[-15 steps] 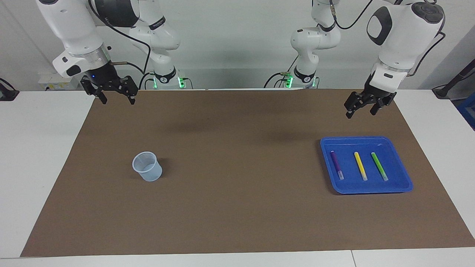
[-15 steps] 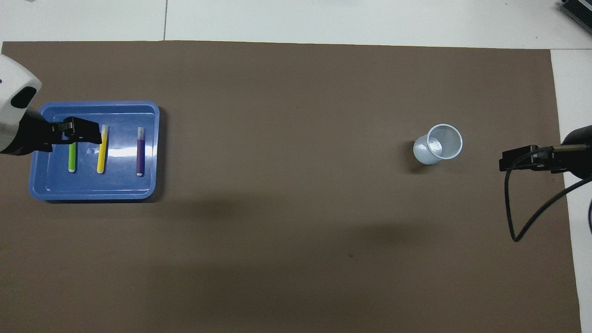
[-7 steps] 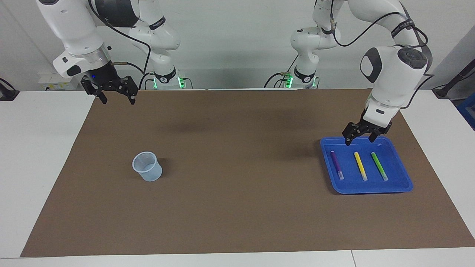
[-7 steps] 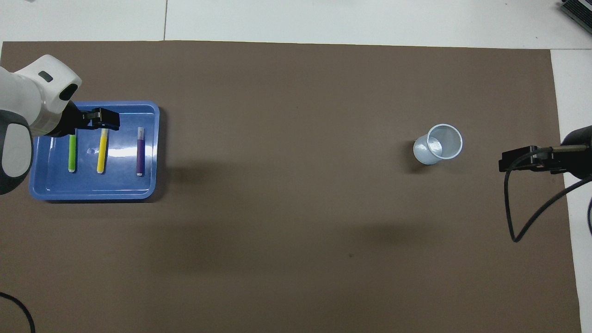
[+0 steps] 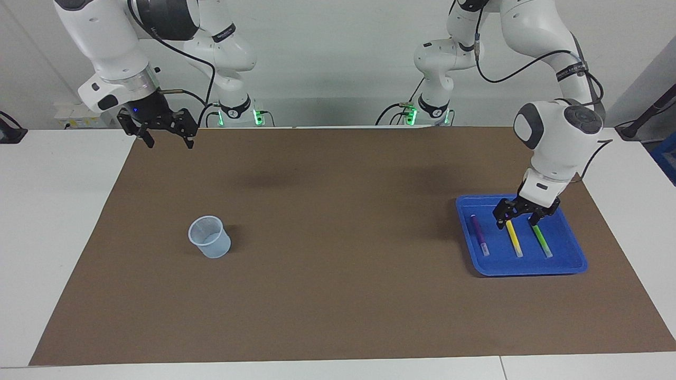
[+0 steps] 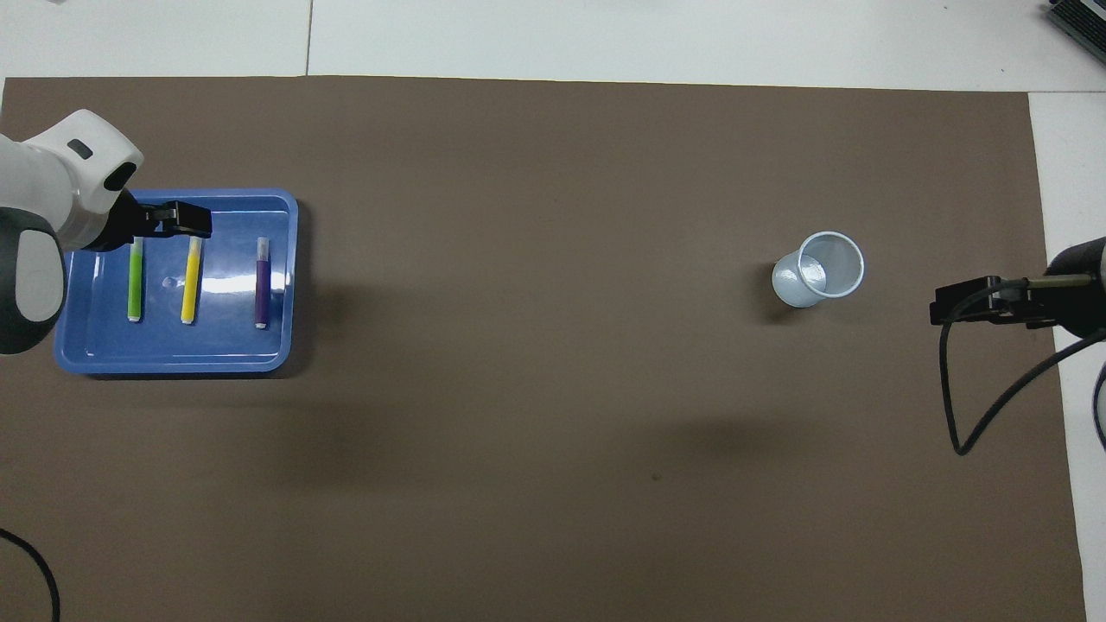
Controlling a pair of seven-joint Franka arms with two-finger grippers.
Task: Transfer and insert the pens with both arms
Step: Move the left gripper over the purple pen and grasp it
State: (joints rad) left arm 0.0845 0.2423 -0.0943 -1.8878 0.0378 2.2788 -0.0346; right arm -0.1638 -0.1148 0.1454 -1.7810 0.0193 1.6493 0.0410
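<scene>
Pens: three lie side by side in the blue tray (image 5: 573, 261), at the right of the facing view and the left of the overhead view, each with its whitish tip toward the bottom of the facing view.
Purple pen (image 5: 479, 235): the one on the tray's side toward the middle of the table; nothing touches it.
Yellow pen (image 5: 514, 238): the middle one; its lower end in the facing view sits right under the left gripper.
Green pen (image 5: 542, 241): the one on the tray's outer side, beside the yellow pen and apart from it.
Cup (image 5: 209, 237): pale, translucent, upright on the brown mat (image 5: 338, 295), left of centre in the facing view, well apart from the tray.
Left gripper (image 5: 519, 219): over the tray's lower part in the facing view, above the lower ends of the yellow and green pens; fingers spread wide, nothing between them; whether a fingertip touches a pen I cannot tell.
Right gripper (image 5: 168, 141): up in the air over the mat's left side in the facing view; fingers spread apart, holding nothing; this arm waits.
</scene>
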